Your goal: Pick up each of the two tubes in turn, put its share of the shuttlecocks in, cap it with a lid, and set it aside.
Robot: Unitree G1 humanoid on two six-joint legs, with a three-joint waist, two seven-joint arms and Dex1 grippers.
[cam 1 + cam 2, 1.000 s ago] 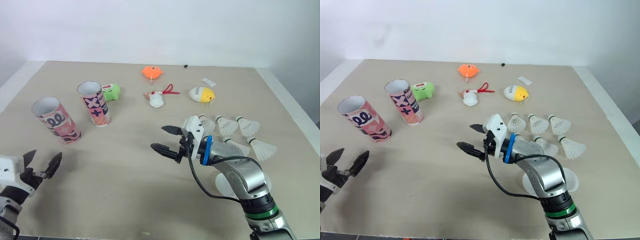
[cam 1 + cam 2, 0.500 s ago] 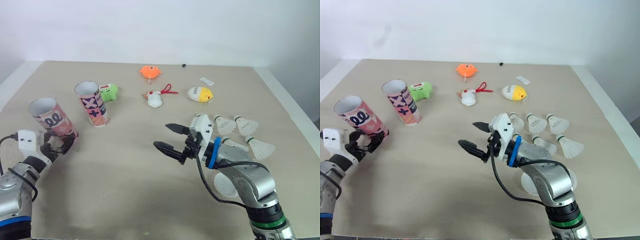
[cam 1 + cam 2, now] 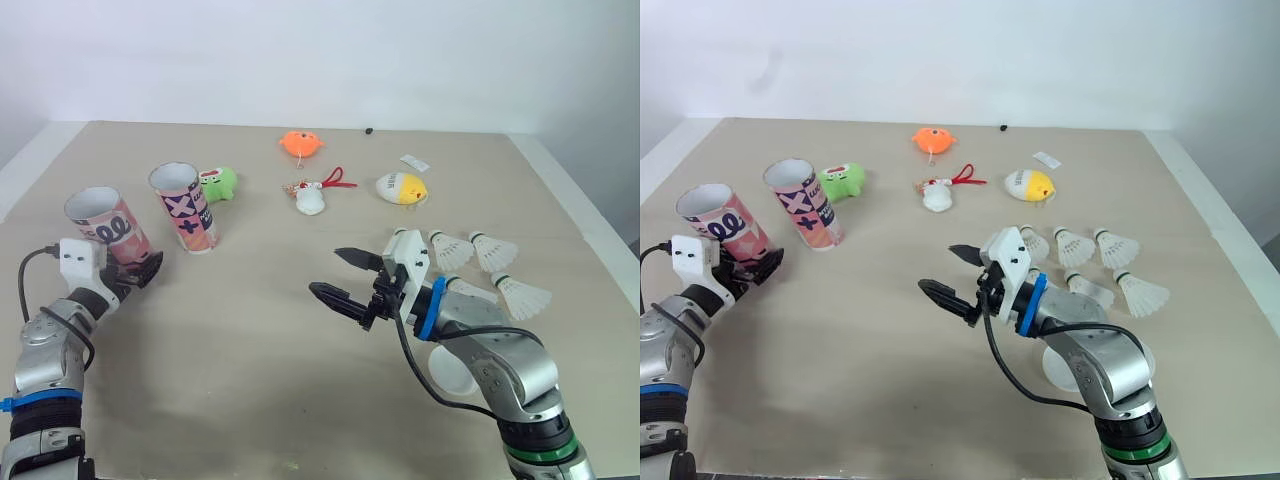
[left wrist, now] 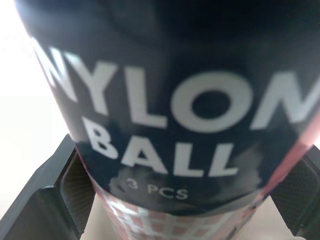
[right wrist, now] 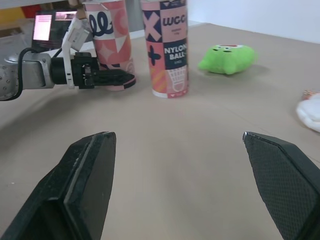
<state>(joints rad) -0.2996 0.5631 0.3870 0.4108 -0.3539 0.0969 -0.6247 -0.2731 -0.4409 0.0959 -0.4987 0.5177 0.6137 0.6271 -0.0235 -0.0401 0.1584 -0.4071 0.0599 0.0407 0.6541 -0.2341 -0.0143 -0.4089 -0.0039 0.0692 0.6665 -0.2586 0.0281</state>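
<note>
L jaws sit either side of the pink tube (image 3: 103,222), low on its wall; can't tell if they grip yet. R jaws wide open, empty, over the counter (image 3: 250,385), shuttlecocks (image 3: 495,252) just behind them. Step in hand, I judge: pick up tube. Centre it betw. jaws, squeeze gently (wall prob. crushes easily), lift straight, mouth up, clear of 2nd tube (image 3: 186,208) near, beyond L jaws.

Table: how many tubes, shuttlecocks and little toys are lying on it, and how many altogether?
Tubes: 2
Shuttlecocks: 6 in sight; more may lie hidden
Small toys: 4
Total: 12
</note>
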